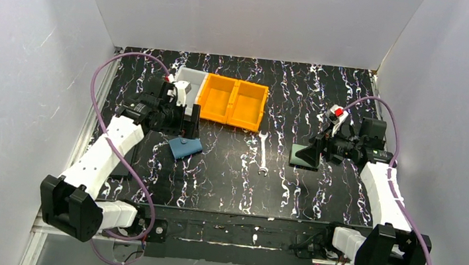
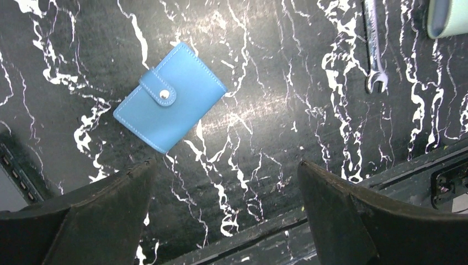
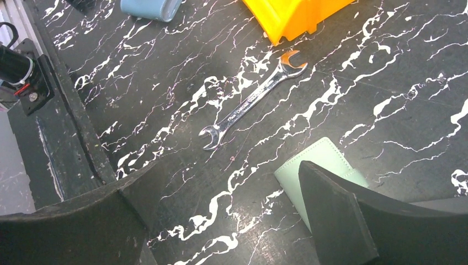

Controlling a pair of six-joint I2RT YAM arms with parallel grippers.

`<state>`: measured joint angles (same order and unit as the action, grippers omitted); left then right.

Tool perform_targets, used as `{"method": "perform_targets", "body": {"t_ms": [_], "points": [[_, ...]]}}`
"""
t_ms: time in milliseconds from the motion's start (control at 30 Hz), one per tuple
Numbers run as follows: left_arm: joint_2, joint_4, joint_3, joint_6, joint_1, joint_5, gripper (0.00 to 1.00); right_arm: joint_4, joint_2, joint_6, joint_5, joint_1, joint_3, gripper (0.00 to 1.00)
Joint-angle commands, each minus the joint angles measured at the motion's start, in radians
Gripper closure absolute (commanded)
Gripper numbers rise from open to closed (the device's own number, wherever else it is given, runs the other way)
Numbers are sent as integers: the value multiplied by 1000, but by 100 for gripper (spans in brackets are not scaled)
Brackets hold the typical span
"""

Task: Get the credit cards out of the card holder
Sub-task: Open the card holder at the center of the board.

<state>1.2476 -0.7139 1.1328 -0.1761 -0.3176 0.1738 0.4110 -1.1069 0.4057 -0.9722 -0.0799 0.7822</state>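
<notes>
A black counter (image 1: 212, 183) veined with white carries everything. At its far side sits an orange bin (image 1: 232, 102) with two compartments side by side, and a smaller grey bin (image 1: 189, 76) touches its left end. Nearer the middle a silver open-ended wrench (image 1: 263, 154) lies flat, its length running roughly front to back (both forked ends show plainly in the right wrist view). Just right of it, not touching, a pale green wallet (image 3: 323, 160) lies flat, only partly in sight. White walls (image 1: 245, 14) close in the counter on three sides.
</notes>
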Motion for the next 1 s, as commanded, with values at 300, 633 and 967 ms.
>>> {"method": "perform_targets", "body": {"t_ms": [300,633,967], "points": [[-105,178,-146,-104,-10,93,1,21,-23,99,-34,2,17,0],[67,101,-92,-144,-18,-153,15,58,-33,133,5,4,31,0],[408,-49,124,199,-108,-283,52,43,-13,120,29,4,19,0]]}}
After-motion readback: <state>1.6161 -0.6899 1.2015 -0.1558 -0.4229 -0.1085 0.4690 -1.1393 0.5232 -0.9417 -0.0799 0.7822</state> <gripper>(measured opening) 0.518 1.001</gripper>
